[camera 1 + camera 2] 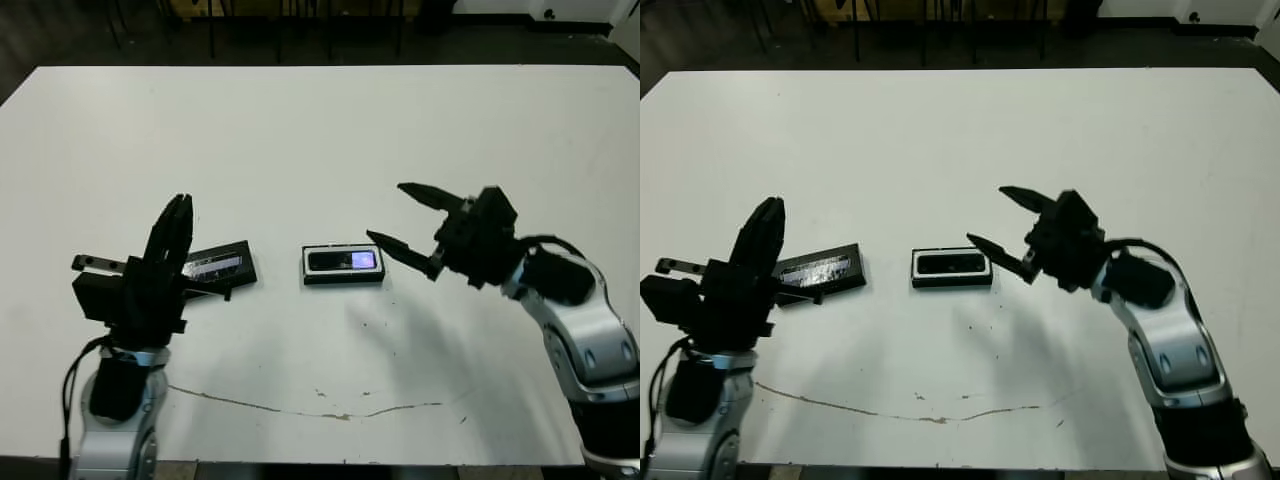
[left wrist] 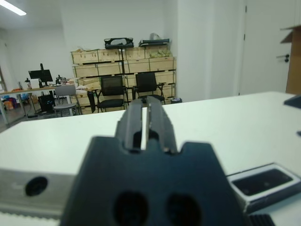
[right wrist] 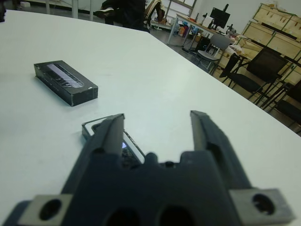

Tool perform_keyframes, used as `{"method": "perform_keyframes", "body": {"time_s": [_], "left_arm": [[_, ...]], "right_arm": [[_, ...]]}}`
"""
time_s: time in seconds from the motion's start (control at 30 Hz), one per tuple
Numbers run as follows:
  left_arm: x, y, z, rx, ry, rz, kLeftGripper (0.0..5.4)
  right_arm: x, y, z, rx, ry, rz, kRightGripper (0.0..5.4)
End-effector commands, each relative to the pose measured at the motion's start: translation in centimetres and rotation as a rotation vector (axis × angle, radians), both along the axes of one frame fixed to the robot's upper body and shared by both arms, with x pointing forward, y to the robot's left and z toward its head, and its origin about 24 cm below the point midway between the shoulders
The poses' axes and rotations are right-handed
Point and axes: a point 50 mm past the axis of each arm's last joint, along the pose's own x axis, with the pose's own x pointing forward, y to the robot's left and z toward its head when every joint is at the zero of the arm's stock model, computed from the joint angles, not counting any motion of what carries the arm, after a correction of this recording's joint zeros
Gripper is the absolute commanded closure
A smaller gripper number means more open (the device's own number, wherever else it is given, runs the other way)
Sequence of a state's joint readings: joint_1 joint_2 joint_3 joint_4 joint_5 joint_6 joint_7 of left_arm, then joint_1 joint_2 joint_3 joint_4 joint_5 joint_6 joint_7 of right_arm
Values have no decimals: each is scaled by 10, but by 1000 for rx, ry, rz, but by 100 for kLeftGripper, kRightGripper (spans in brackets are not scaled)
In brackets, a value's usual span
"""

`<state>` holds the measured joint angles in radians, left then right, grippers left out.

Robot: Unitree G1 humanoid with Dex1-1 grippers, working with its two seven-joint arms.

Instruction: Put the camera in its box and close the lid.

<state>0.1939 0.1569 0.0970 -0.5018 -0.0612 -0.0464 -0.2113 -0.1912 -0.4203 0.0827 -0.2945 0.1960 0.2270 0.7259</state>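
Observation:
The box (image 1: 343, 264), a shallow black tray with a white lining, sits at the table's middle. The camera (image 1: 345, 261) lies inside it, its purplish window toward the right end. To the left of the box the lid (image 1: 218, 266) rests flat with its shiny strip facing up. My right gripper (image 1: 385, 211) hovers open just right of the box, its lower fingertip close to the box's right end and nothing between the fingers. My left gripper (image 1: 180, 207) is shut and empty, raised above the lid's left end. In the right wrist view one finger partly hides the box (image 3: 133, 143).
A thin dark scratch (image 1: 300, 408) runs across the white table (image 1: 320, 130) near its front edge. Beyond the table's far side, the left wrist view shows office chairs (image 2: 113, 92) and stacked wooden crates (image 2: 122, 59).

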Motion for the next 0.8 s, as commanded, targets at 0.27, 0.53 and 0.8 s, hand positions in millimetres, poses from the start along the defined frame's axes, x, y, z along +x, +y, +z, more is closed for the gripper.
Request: {"method": "perform_keyframes", "body": {"time_s": [0.27,0.53,0.8], "left_arm": [[28,53,26,270,200,-77,518],[55,69,28,282,268,-191,398],[72,69,19,205,405,-373,378]], "right_arm": [[-3,-13,-3,5,48,-46,442],[2,-22,3,35,52,-74,540],[5,-27,7,34,68,-82,540]]}}
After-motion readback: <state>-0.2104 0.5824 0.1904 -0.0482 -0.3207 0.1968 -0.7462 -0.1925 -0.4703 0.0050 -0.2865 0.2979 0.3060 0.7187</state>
